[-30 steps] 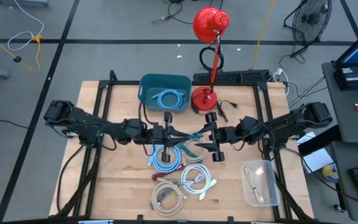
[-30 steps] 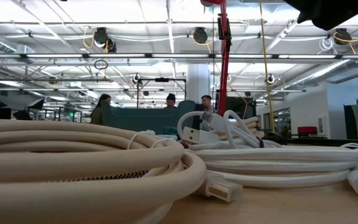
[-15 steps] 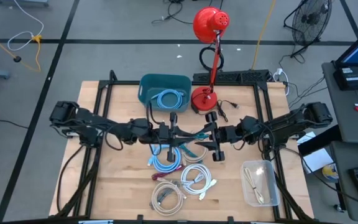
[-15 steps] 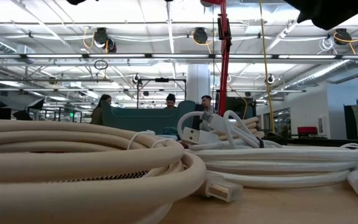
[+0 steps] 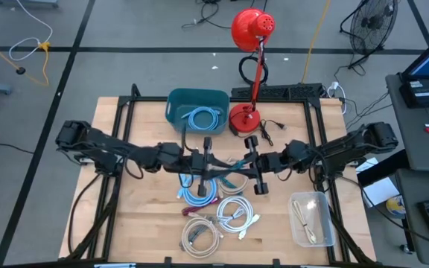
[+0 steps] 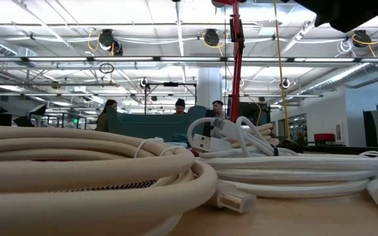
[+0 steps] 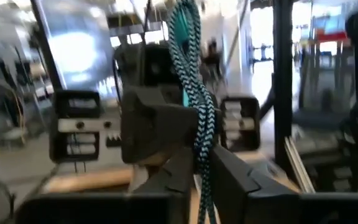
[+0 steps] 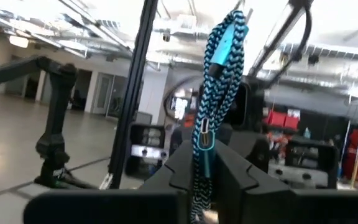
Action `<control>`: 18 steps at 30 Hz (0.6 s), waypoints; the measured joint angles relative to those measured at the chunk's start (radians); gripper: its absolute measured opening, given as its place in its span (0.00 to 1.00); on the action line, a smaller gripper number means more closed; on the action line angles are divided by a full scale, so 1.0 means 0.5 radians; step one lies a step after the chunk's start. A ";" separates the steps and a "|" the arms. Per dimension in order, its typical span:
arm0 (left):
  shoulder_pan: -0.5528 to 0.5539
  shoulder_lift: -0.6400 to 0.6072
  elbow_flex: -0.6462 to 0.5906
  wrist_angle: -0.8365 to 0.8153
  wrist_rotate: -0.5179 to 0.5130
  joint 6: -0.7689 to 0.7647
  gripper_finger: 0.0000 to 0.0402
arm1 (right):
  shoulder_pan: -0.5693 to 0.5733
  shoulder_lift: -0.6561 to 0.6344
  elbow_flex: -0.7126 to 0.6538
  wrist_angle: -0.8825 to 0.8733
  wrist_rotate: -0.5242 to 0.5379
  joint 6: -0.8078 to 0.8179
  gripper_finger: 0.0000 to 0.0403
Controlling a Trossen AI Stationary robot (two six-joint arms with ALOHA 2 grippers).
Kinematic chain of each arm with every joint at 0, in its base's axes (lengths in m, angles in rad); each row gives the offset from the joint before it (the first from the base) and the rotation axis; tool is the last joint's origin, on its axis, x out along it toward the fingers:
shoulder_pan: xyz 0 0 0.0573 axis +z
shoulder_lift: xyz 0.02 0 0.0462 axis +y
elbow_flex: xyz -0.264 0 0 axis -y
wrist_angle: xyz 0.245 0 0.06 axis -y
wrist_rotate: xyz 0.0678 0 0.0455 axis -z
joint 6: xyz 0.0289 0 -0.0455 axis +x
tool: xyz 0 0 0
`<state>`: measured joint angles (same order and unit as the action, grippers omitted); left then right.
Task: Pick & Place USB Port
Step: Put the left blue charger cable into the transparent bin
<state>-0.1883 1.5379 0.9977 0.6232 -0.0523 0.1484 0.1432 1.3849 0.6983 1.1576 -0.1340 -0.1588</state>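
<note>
Mid-handover: left hand (image 5: 213,165) and right hand (image 5: 238,165) both clamp teal braided cable (image 5: 228,168) above counter (image 5: 147,216). Next: one releases, other lays it on counter.

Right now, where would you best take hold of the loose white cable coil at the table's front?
Judging from above, grip the white cable coil across one side of its bundled loops, coming straight down: it lies flat, and its outer, right edge sits clear of the grey coil beside it.

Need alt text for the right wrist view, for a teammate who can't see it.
A teal-and-black braided cable, folded into a bundle, stands clamped between the right tool's two dark fingers. Behind it sits the other arm's tool.
</note>
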 joint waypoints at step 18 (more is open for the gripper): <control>-0.337 -0.266 -0.002 -1.530 -0.280 -0.394 0.28 | -0.006 -0.837 0.103 -1.973 0.372 0.889 0.06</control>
<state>-0.3566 1.4048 0.9966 -0.1420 -0.1923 -0.0484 0.1404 0.9664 0.7498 0.1710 0.0520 0.2856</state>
